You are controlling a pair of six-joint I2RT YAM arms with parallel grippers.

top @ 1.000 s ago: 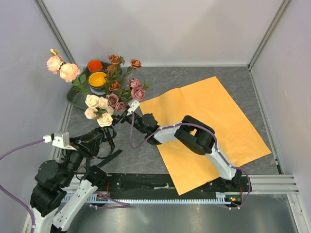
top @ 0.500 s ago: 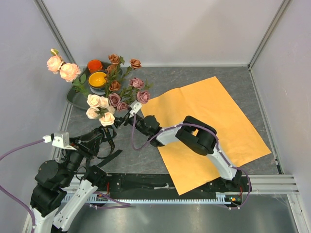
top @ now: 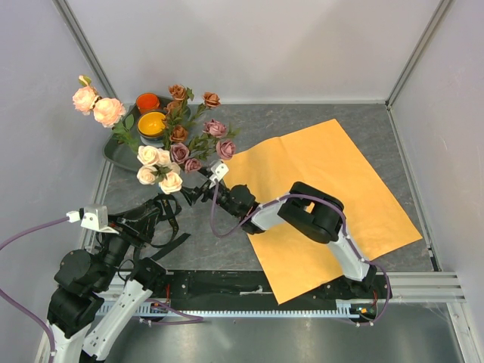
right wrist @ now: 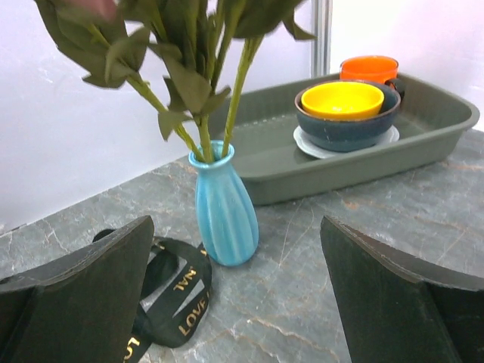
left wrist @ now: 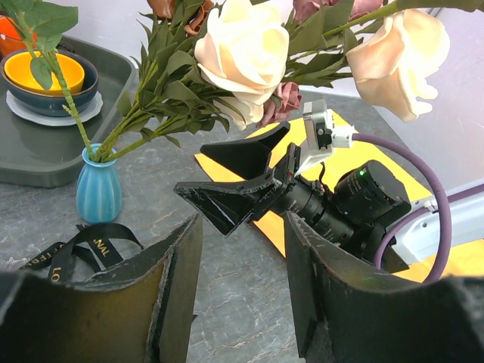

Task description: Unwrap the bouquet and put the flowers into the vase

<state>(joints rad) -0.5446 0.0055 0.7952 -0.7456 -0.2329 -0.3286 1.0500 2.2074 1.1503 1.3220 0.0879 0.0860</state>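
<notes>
1. Orange paper sheet [top: 333, 189]: lies spread flat on the tabletop [top: 302, 125], right of centre, with nothing wrapped in it. I judge the unwrapping done.
2. Flowers [top: 179, 153]: peach, rust, mauve and cream roses fan out at far left. In both wrist views the green stems run down into one neck. I see no loose stem on the paper or tabletop, though the blooms may hide some from above.
3. Left fingers [left wrist: 170, 295]: roughly half apart, nothing between them, held higher than the vase.
4. Right fingers [right wrist: 83, 295]: spread wide and empty, pointing at the vase from the paper side.
5. Teal ribbed vase [right wrist: 223, 208]: upright on the tabletop, just in front of the grey-green tray [right wrist: 446, 128], stems inside it. From above it is hidden under the blooms.
6. Black ribbon [right wrist: 178, 299]: untied, lying crumpled at the foot of the vase.
7. Judgement: the task looks essentially complete. All that is left is for the arms to back away without brushing the top-heavy stems.
</notes>
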